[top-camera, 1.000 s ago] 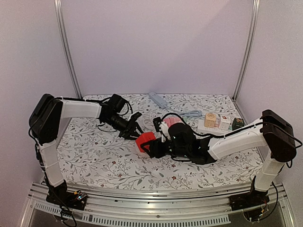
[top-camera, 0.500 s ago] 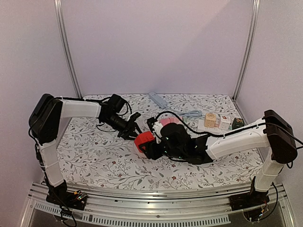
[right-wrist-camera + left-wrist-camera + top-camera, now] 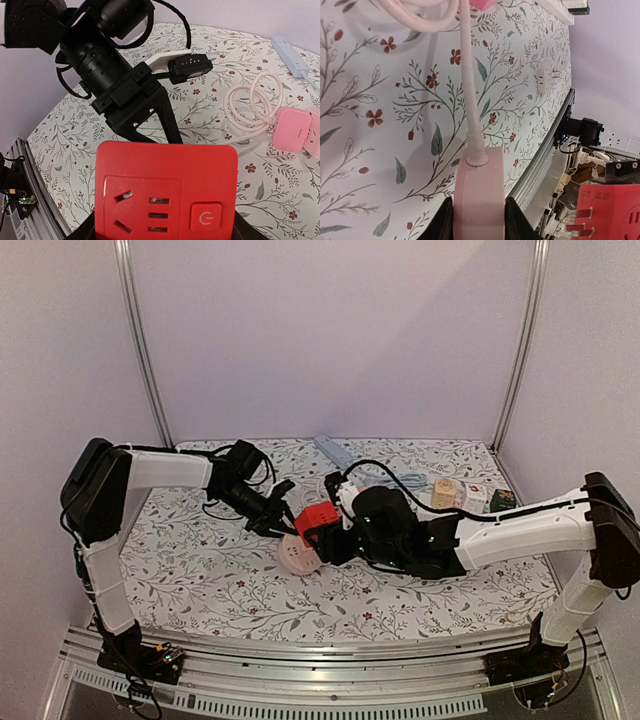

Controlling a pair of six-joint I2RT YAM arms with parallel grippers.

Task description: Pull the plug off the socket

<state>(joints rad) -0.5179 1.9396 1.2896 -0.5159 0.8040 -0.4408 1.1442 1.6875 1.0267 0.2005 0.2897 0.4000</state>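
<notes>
Now red plug point(image 3: 318, 519) lifted off pink socket point(image 3: 298, 555) since earlier; right gripper point(image 3: 165, 227) clamps plug, left gripper point(image 3: 479, 220) pinches socket.

Soft, even light fills all views with a faint violet cast. Shadows on the tablecloth point(image 3: 200, 570) are weak, soft-edged.

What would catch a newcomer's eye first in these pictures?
The bright red plug cube stands out mid-table, gripped by the right gripper with its metal prongs bared. Right beside it, the left gripper pinches a pink socket, whose pink cable trails across the flowered table cover. Plug and socket are apart.
</notes>
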